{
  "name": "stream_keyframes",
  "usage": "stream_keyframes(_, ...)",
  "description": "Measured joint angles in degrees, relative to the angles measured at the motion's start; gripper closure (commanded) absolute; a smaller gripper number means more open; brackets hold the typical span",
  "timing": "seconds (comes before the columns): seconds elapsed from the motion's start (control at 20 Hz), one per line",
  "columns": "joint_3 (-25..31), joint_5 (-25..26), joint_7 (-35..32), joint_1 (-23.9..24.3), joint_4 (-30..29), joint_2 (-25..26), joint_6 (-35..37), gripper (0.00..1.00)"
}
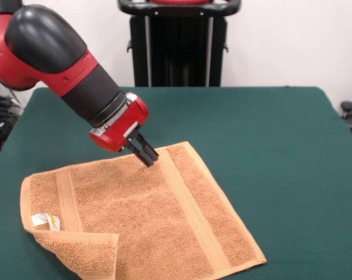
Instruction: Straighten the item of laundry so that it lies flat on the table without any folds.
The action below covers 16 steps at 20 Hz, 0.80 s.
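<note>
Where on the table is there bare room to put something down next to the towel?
Bare dark green felt table lies open right of the orange-tan terry towel and behind it toward the far edge. The near left is crowded by the towel's folded-over corner, and the gripper is above the towel's far edge.

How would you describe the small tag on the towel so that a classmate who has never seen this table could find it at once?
Start at the large dark green cloth-topped table and find the orange-tan terry towel lying on it. Follow the towel to its left side in the front view, just above the folded-over corner. There sits the small white tag with yellow print, the only white thing on the towel.
</note>
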State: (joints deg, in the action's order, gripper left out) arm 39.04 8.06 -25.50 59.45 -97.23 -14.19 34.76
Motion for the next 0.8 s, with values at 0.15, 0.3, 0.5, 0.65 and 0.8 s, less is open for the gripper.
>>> stream_keyframes(0.15,-0.02,0.02,0.00,-0.48,0.01,1.16,0.00,1.00)
stream_keyframes(0.3,-0.12,0.02,0.00,-1.86,0.01,1.95,0.00,1.00)
stream_keyframes(0.5,-0.30,0.01,0.00,-3.23,0.02,3.29,0.00,1.00)
stream_keyframes(0.65,-1.27,0.01,0.00,-4.86,0.16,3.77,0.43,1.00)
stream_keyframes(0.8,-2.97,0.01,0.00,-6.99,0.47,3.77,1.57,1.00)
